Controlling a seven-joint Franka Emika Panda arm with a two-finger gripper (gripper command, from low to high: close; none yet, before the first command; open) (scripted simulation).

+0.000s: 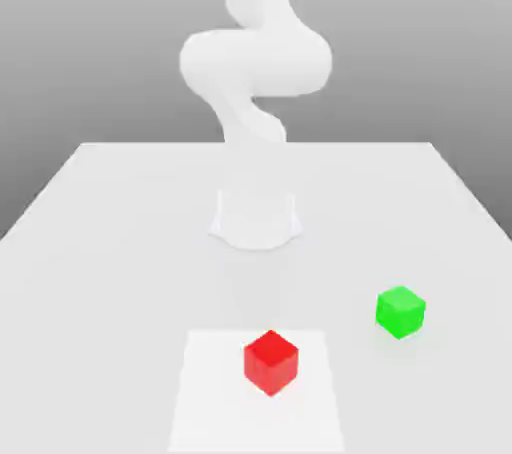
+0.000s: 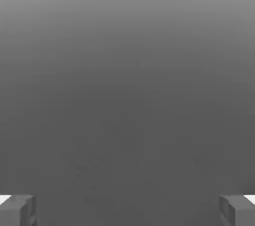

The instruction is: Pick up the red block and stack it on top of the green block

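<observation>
Red block (image 1: 271,363): located nearest to where I stand, seated flat on the pale rectangular patch (image 1: 215,412). One vertical edge points towards me. The full base support keeps it steady; the patch probably marks a work area, though nothing on it confirms that purpose.

Green block (image 1: 400,312): located slightly farther back, off the patch towards the exterior view's right, resting directly on the table (image 1: 120,292). The two blocks are well apart. That spacing should leave room to grip the red one without disturbing the other. The green block's level upper face is bare, as a stacking base requires.

Arm base (image 1: 255,227): set upright on the table beyond both blocks. The arm (image 1: 256,62) rises above it, clear of the work.

Gripper (image 2: 127,211): released, fingers spread wide, nothing between them. This setting suits an approach around a block. Judged next step: align the fingers with two opposite faces of the red block before descending. Caution: a skewed approach could twist or push the block.
</observation>
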